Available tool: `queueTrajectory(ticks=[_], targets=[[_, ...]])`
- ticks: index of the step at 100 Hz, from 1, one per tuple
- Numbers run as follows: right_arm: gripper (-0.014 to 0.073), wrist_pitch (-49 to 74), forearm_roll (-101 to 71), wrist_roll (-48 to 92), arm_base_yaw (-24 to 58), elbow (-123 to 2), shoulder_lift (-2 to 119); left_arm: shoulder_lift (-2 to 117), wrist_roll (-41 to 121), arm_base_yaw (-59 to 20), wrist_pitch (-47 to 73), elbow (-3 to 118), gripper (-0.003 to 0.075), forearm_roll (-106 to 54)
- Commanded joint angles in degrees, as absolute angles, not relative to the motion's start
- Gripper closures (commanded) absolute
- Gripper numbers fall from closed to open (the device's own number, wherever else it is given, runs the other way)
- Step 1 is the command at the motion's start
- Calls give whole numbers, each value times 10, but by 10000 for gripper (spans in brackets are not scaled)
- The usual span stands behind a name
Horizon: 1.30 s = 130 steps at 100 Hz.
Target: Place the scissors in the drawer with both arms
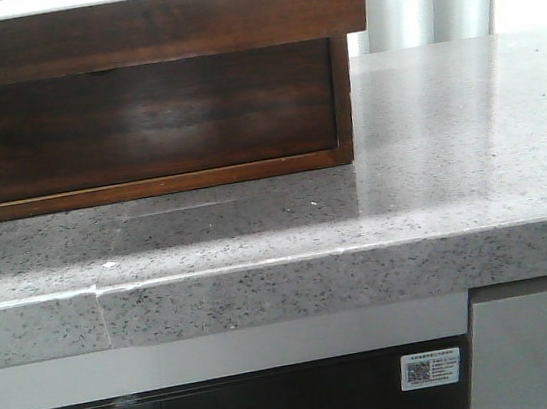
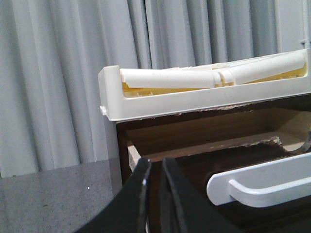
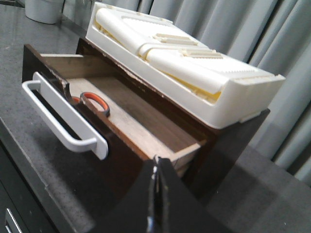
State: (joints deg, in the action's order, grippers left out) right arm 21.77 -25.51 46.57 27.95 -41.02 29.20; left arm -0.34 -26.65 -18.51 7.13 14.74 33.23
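Observation:
The drawer (image 3: pixel 126 116) is pulled out of its dark wooden cabinet, and a white bar handle (image 3: pixel 58 116) runs across its glossy front board. The scissors (image 3: pixel 95 103) lie inside on the drawer floor near the front board; I can see only their orange-lined loops. My right gripper (image 3: pixel 157 162) is shut and empty, held off the drawer's side corner. My left gripper (image 2: pixel 155 165) is slightly open with nothing between its fingers, close to the other front corner of the drawer (image 2: pixel 204 145). In the front view only the drawer's front board (image 1: pixel 150 29) shows, and neither gripper.
A white plastic tray (image 3: pixel 194 63) sits on top of the cabinet, above the drawer opening. A white cup (image 3: pixel 43 9) stands further along the grey speckled counter (image 1: pixel 467 139). Curtains hang behind. The counter's front edge (image 1: pixel 284 284) has an appliance panel below it.

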Motion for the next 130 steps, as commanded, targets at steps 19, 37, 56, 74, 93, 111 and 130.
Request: queueTrajectory(ticks=[19,37,56,74,93,111,130], targets=[[708,114,-274,463,277,-256,169,-17,-273,-191,48,138,717,281],[708,73,-344,463,277,-176,103,-17,-273,-191,46,110,717,202],[709,72,-344,463,277,-121,83,-17,-273,-191,47,109,717,148],[710,75,-344,463,277,-85,83,-17,-273,-191,47,109,717,148],[710,83,-344,463,277,-70,83,-17,-273,-191,47,109,717,148],[710,83,-344,463,277,-70,83,-17,-273,-191,47,109,717,148],[710,83,-344,463,277,-70,83,-17,-273,-191,43,99,717,148]])
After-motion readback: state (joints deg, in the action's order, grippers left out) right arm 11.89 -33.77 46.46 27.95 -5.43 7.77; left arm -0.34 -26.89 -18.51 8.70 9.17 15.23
